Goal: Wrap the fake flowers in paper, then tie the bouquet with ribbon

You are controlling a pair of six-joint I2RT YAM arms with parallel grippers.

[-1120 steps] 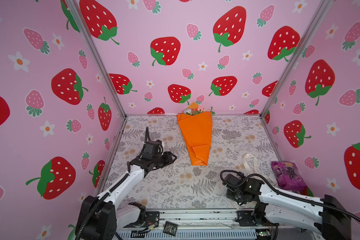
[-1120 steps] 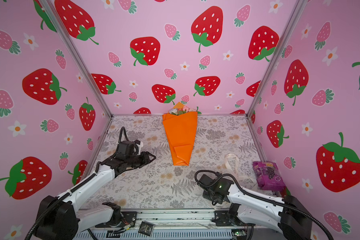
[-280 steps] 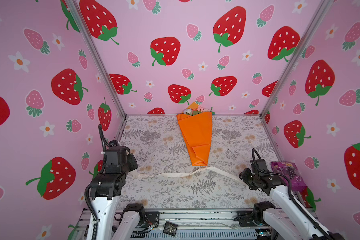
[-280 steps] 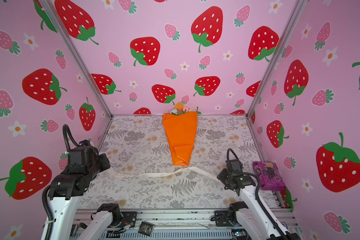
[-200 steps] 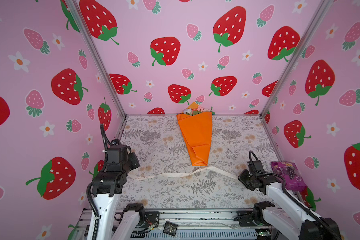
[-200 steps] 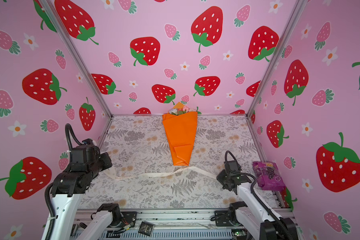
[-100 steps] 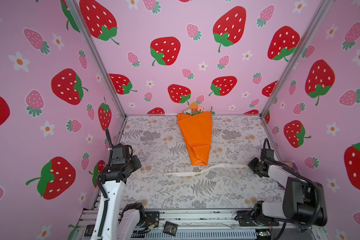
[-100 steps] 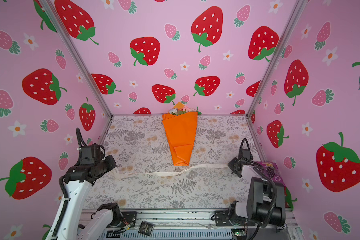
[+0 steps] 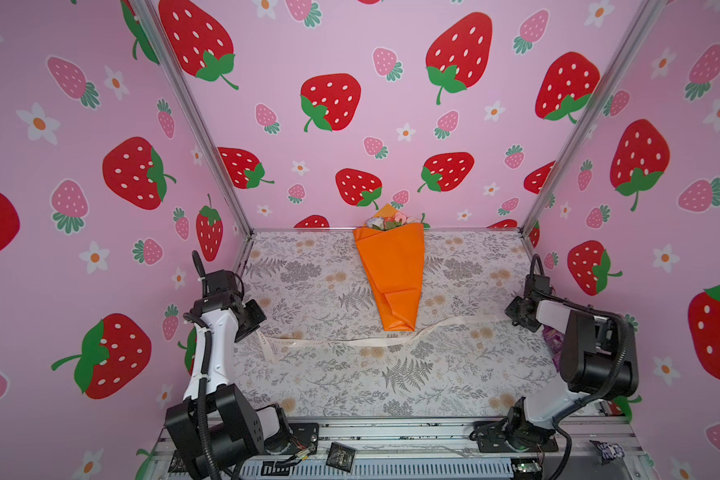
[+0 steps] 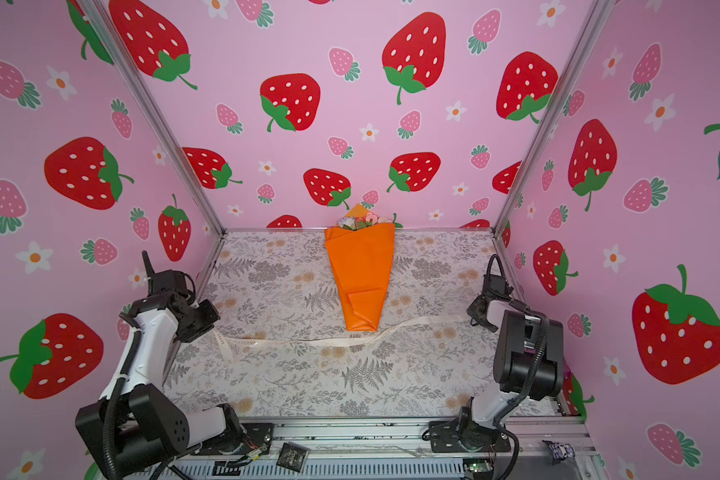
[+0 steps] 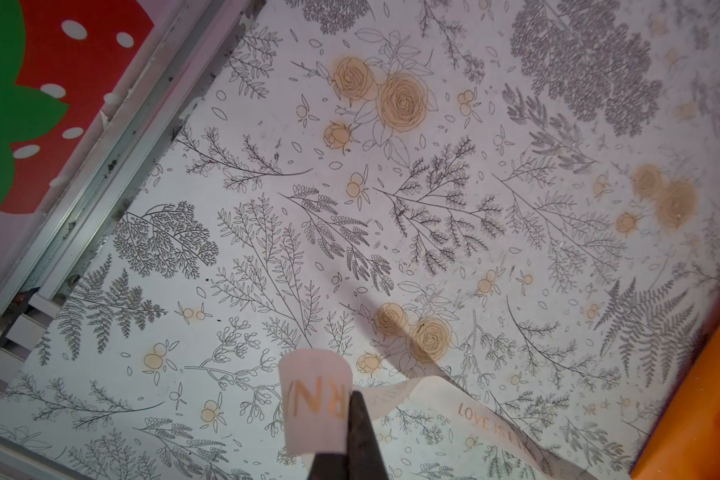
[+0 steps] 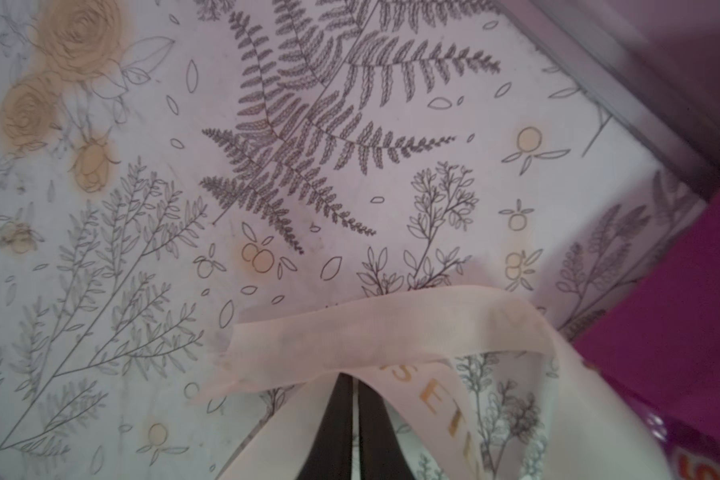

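One bouquet of fake flowers point(image 9: 385, 222) point(image 10: 360, 221): lies on the floor at the middle of the back wall, pink and white heads with green leaves showing at the wall end.
Orange paper cone point(image 9: 391, 274) point(image 10: 360, 270): wraps the stems, wide mouth at the back wall, narrow folded tip pointing to the front; one edge of it shows in the left wrist view point(image 11: 703, 395).
Cream ribbon point(image 9: 341, 341) point(image 10: 308, 343): stretches across the floor from left to right, passing right at the cone's tip; whether it touches the tip cannot be told. Gold lettering runs along it.
Left gripper point(image 9: 260, 324) point(image 11: 352, 415): low by the left wall, well apart from the cone, fingers pressed together and pinching the ribbon's left end point(image 11: 314, 409), which curls up over them.
Right gripper point(image 9: 512, 316) point(image 12: 350, 395): low by the right wall, fingers closed to a thin slit on the ribbon's right end point(image 12: 383, 332), which drapes across the tips.
Purple packet point(image 9: 551, 336) point(image 12: 674, 316): on the floor by the right wall, just beside the right gripper, partly hidden behind the arm.
Floor point(image 9: 329, 386): pale sheet printed with grey ferns and tan roses.
Walls point(image 9: 350, 62): pink, printed with red strawberries and small white flowers.
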